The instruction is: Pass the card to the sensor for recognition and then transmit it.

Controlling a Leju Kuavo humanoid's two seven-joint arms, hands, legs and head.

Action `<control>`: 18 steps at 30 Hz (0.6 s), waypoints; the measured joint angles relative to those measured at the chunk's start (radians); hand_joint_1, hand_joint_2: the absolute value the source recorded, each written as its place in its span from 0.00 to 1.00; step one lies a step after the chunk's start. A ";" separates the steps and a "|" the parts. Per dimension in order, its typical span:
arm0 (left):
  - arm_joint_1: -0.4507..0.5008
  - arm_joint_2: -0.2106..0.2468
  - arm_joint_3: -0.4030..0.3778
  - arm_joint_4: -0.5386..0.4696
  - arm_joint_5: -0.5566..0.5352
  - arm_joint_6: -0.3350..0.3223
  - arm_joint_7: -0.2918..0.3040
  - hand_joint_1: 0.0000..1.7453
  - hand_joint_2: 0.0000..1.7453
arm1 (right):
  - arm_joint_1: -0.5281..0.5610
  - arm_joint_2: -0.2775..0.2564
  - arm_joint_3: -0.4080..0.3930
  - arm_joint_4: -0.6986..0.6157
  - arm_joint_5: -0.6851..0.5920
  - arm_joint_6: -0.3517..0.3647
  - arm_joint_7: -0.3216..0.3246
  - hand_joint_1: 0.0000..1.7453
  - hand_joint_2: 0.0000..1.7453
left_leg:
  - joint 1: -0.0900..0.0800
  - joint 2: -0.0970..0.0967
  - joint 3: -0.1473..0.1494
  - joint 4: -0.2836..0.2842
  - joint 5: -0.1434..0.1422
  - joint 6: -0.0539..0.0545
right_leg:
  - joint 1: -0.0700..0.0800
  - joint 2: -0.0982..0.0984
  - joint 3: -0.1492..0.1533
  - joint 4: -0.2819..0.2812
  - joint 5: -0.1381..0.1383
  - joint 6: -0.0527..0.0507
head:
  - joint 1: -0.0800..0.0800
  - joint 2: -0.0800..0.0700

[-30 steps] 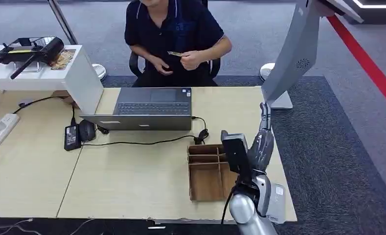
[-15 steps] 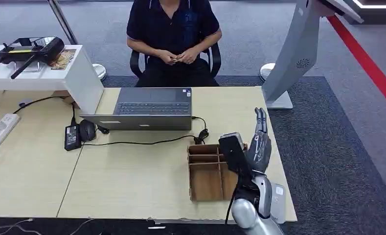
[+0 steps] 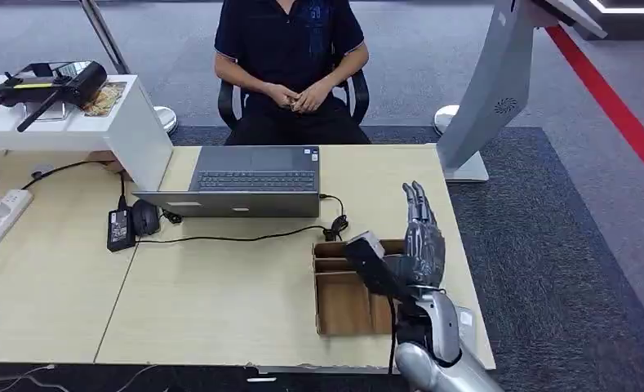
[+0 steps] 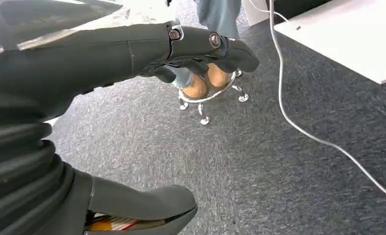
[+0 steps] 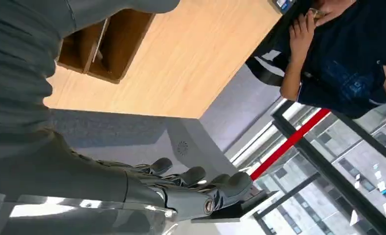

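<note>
My right hand [image 3: 417,242] stands upright over the right end of the wooden table [image 3: 220,302], fingers straight and apart, holding nothing. It hovers just above a brown divided box [image 3: 318,287]. In the right wrist view the same hand [image 5: 181,188] is spread and empty, with the box [image 5: 107,49] behind it. A seated person [image 3: 290,49] behind the table keeps both hands together [image 3: 298,98]; I cannot make out the card there. My left hand [image 4: 132,54] hangs over grey carpet, fingers extended and empty.
A grey kiosk stand [image 3: 486,98] rises off the table's far right corner. A small white device [image 3: 466,325] lies at the near right corner. A laptop [image 3: 245,192], mouse, power brick and cable sit mid-table. A white shelf [image 3: 131,122] stands at the left.
The person lowered the card from chest height and brought both hands together in front of them. My right hand shifted left over the brown box.
</note>
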 joint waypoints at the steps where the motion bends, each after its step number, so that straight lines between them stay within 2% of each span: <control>1: 0.000 0.000 0.000 0.000 0.000 0.000 -0.002 0.00 1.00 | -0.005 -0.011 0.012 0.000 0.003 0.012 0.008 0.00 1.00 | 0.000 0.000 0.000 0.000 0.000 0.000 | 0.000 0.000 0.000 0.000 0.000 0.000 | 0.000 0.000; 6: 0.000 0.001 0.001 0.000 -0.001 0.000 -0.004 0.00 1.00 | -0.023 -0.046 0.052 -0.015 0.019 0.048 0.029 0.00 1.00 | 0.000 0.000 0.000 0.000 0.000 0.000 | 0.000 0.000 0.000 0.000 0.000 0.000 | 0.000 0.000; 13: 0.000 0.002 0.001 0.000 -0.002 0.000 -0.004 0.00 1.00 | -0.034 -0.077 0.087 -0.026 0.024 0.064 0.037 0.00 1.00 | 0.000 0.000 0.000 0.000 0.000 0.000 | 0.000 0.000 0.000 0.000 0.000 0.000 | 0.000 0.000; 18: 0.000 0.002 0.001 0.000 -0.006 0.000 -0.005 0.00 1.00 | -0.044 -0.101 0.111 -0.041 0.045 0.134 0.069 0.00 1.00 | 0.000 0.000 0.000 0.000 0.000 0.000 | 0.000 0.000 0.000 0.000 0.000 0.000 | 0.000 0.000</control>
